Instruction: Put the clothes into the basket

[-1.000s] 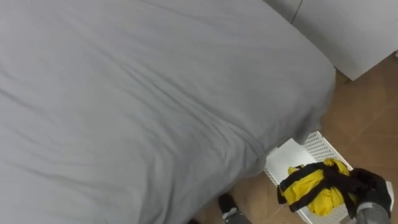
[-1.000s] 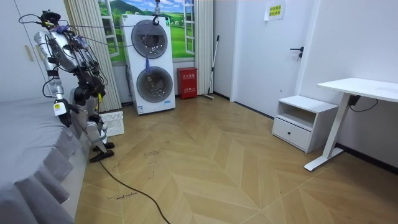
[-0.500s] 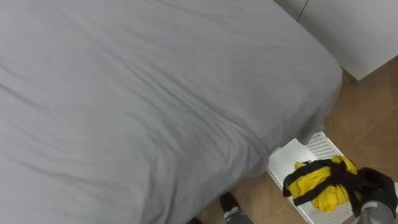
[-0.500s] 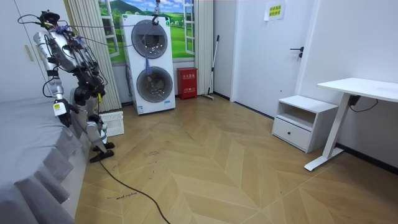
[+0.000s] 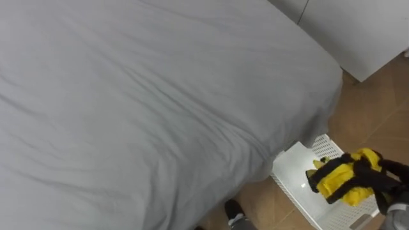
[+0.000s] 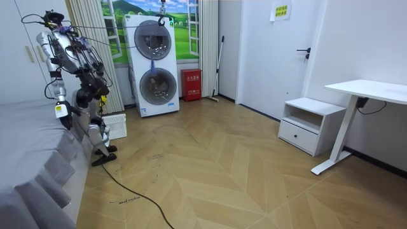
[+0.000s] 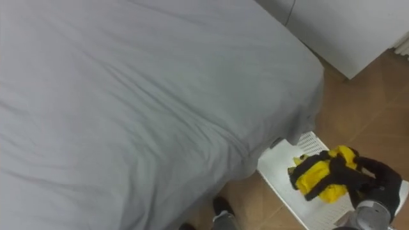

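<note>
A bunched yellow garment with black trim [image 5: 340, 179] hangs over the white perforated basket [image 5: 298, 167], which stands on the floor by the bed's corner. My right hand [image 5: 388, 176], dark and at the lower right edge, is shut on this garment [image 7: 317, 176] and holds it above the basket's [image 7: 280, 167] open top. In the room view I stand upright against the bed's side with the basket [image 6: 115, 125] beside me. My left hand [image 6: 64, 120] hangs low by the mattress edge there, too small to read.
A bed under a creased grey sheet [image 5: 160, 96] spreads across the left and middle. A white cupboard front [image 5: 364, 32] stands past the bed's far corner. Wooden floor [image 5: 377, 121] lies around the basket. A washer stack [image 6: 154, 67] stands behind me.
My right hand has carried the yellow garment rightwards and slightly up, further over the basket. The eye view has shifted a little.
</note>
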You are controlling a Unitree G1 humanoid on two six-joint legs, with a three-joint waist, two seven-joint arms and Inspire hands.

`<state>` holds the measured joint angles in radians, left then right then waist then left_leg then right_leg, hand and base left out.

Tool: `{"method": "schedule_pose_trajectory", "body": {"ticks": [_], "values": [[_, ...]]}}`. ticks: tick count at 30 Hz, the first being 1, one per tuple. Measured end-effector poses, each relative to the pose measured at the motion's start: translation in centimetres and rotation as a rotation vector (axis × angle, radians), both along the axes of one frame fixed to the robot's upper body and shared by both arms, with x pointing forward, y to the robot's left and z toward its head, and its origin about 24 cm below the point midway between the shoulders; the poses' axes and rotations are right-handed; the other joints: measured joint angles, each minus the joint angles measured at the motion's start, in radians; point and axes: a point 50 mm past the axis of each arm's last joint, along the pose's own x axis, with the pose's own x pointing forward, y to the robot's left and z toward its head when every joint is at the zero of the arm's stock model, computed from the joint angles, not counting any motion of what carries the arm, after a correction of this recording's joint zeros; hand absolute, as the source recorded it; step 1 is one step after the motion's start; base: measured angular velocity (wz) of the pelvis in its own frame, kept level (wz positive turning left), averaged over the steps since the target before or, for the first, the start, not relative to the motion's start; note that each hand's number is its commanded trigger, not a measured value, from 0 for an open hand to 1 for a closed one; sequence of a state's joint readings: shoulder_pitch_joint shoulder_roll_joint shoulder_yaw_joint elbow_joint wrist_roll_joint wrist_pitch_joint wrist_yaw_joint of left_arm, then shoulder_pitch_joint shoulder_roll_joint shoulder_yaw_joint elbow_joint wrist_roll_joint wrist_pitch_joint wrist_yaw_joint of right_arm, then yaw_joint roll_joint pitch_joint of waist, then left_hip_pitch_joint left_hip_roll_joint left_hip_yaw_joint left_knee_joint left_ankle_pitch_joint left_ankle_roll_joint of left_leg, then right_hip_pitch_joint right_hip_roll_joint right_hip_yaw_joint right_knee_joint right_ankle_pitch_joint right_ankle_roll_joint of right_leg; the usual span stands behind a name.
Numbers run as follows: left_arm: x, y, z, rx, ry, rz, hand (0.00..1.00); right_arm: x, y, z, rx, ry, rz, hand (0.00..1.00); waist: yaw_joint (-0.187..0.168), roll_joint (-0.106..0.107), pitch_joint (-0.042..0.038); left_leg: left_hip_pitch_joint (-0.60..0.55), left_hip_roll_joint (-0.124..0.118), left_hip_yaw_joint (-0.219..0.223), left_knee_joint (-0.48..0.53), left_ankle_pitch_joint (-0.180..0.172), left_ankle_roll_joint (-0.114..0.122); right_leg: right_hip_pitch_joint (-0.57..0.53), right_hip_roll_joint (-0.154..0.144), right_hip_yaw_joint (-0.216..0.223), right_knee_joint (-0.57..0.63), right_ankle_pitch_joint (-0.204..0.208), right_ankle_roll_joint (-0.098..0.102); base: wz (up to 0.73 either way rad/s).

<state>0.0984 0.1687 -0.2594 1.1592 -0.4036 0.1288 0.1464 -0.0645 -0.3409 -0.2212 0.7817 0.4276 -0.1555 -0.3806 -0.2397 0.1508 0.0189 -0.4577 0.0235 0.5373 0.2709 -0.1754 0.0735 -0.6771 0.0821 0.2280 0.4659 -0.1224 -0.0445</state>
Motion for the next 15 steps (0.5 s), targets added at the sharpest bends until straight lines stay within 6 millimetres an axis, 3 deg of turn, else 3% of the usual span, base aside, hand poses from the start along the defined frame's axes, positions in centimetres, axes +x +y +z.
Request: {"method": "schedule_pose_trajectory", "body": {"ticks": [5, 15], "values": [[-0.52, 0.12, -0.03, 0.006, 0.009, 0.007, 0.0, -0.23, -0.05, 0.03, -0.005, -0.004, -0.011, 0.0, -0.012, -0.011, 0.0032, 0.001, 0.002, 0.012, -0.001, -0.002, 0.0, -0.002, 0.007, 0.015, -0.003, 0.0, 0.001, -0.09], [-1.06, -0.22, -0.03, -0.002, -0.008, 0.032, 0.0, -0.08, 0.14, 0.58, -0.016, -0.05, -0.009, 0.0, 0.001, -0.007, 0.0022, 0.0, 0.01, 0.023, -0.003, -0.008, -0.002, -0.002, 0.007, 0.006, -0.019, 0.005, -0.002, -0.02]]}}
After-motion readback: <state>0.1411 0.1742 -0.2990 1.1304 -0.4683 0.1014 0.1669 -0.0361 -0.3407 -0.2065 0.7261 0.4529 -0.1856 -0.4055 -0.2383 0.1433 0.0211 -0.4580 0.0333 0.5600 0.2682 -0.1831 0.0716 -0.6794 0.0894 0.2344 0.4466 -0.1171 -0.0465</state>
